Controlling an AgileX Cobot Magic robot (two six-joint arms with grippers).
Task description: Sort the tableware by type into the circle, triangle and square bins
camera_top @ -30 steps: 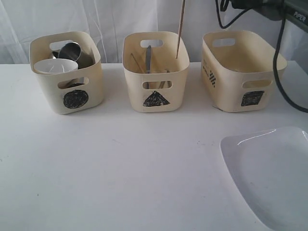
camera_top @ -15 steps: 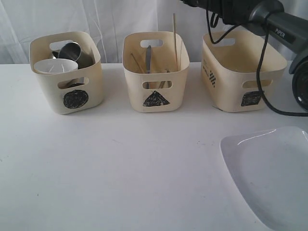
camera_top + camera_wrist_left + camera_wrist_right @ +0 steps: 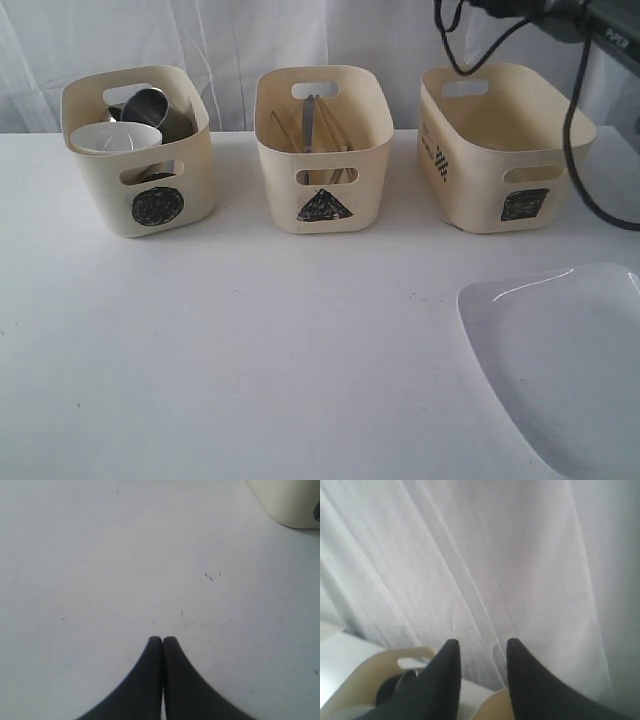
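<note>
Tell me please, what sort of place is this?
Probably a robot test bench in a lab, not a real kitchen: a plain white table, a white curtain behind it, hand-marked cream tubs (circle bin, triangle bin, square bin) and a cabled robot arm above.

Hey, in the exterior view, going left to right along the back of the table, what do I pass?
Cream plastic tub marked with a black circle → cream plastic tub marked with a black triangle → cream plastic tub marked with a black square.
</note>
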